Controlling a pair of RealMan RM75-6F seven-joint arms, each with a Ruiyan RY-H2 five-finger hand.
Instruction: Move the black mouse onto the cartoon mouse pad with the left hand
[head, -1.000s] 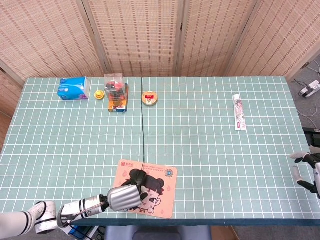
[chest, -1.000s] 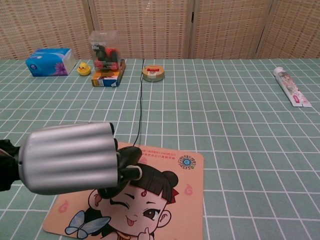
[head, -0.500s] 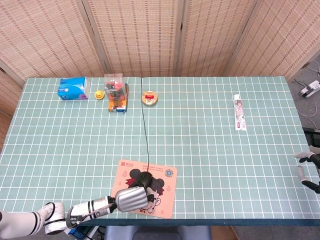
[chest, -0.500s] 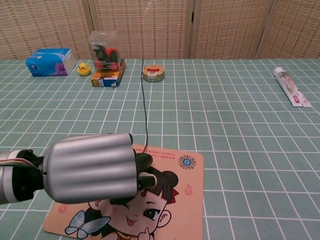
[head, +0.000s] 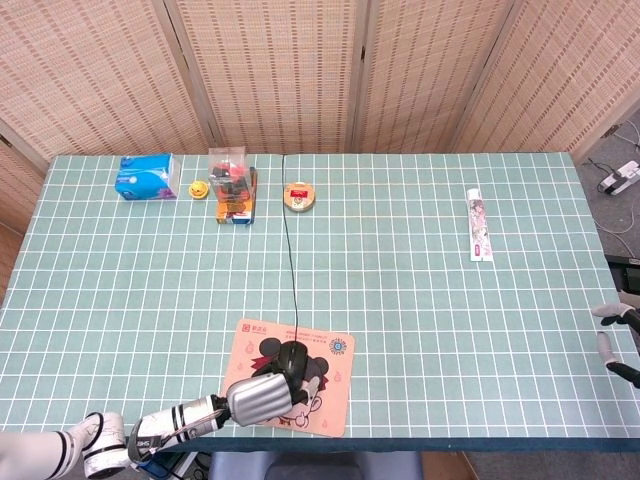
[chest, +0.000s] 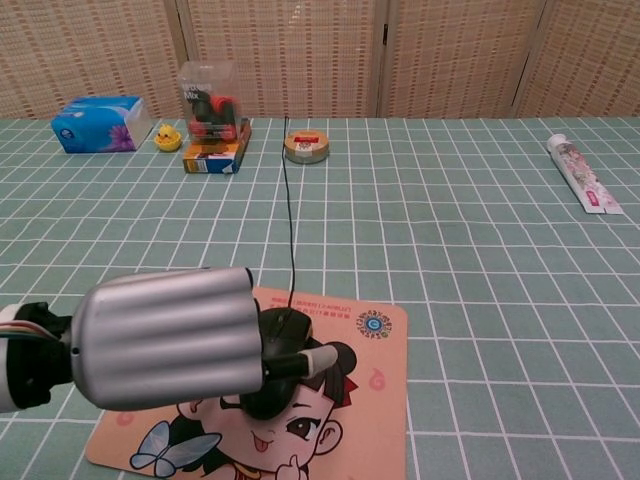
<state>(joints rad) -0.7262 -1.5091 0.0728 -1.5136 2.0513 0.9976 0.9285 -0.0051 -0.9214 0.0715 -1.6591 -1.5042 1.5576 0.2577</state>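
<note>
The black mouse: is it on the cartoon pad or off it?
On it. The black mouse sits wholly on the cartoon mouse pad, with the left hand at its near side.

- A folding screen (head: 300, 70) of woven tan reed panels in pale wooden frames stands upright behind the bench and fills the back of both views.
- The bench (head: 420, 290) wears a green cover ruled in a white grid.
- Grey floor (head: 615, 200) shows on the right, where a white power strip (head: 622, 177) lies with its cable.
- Light is even and soft.
</note>
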